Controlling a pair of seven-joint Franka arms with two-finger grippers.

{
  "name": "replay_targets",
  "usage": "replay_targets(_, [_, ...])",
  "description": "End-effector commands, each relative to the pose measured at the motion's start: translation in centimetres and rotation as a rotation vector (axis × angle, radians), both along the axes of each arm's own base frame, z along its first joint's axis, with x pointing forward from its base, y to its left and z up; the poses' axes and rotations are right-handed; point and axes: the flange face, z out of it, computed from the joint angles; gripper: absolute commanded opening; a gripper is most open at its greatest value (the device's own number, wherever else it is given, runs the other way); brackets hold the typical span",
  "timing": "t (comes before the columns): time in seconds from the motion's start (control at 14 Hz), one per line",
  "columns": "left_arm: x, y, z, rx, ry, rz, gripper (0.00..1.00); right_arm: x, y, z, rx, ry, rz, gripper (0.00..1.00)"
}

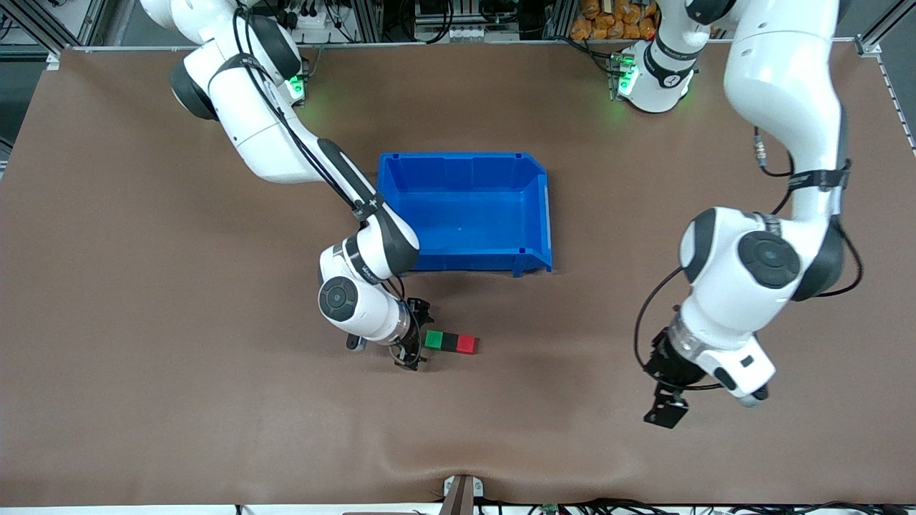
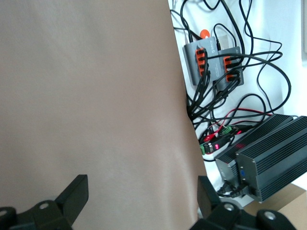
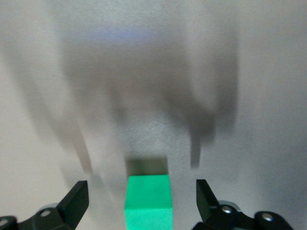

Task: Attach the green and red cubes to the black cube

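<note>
Brown table mat (image 1: 215, 400), blue bin (image 1: 465, 214) mid-table.

We see the right arm reaching down to the table, its right gripper (image 1: 414, 335) low with fingers (image 3: 76, 199) spread wide. The left arm waits bent at its own end, left gripper (image 1: 665, 408) raised, fingers (image 2: 74, 194) spread apart.

Quick count: three cubes total, one green (image 1: 434, 339), one black (image 1: 449, 342), one red (image 1: 467, 344), joined in a row. One blue bin (image 1: 535, 214). Two arms, two grippers.
</note>
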Motion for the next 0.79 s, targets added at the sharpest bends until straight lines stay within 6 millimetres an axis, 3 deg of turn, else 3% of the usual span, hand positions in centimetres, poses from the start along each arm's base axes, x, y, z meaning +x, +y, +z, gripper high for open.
replay_targets(0.0, [-1.3, 0.3, 0.6, 0.005, 0.021, -0.048, 1.00, 0.4, -1.2, 1.5, -0.011, 0.052, 0.003, 1.00])
replay_targets(0.29, [-1.3, 0.6, 0.7, 0.018, 0.018, -0.075, 1.00, 2.0, -4.4, 5.1, -0.014, 0.035, 0.072, 1.00])
replay_targets(0.57, [-2.0, 3.4, 2.2, 0.091, 0.055, -0.215, 1.00, 3.7, -7.5, 8.5, -0.011, -0.005, 0.063, 1.00])
replay_targets(0.71, [-4.1, 5.5, 3.0, 0.124, 0.081, -0.278, 1.00, 4.3, -8.8, 9.3, -0.007, -0.017, 0.047, 1.00])
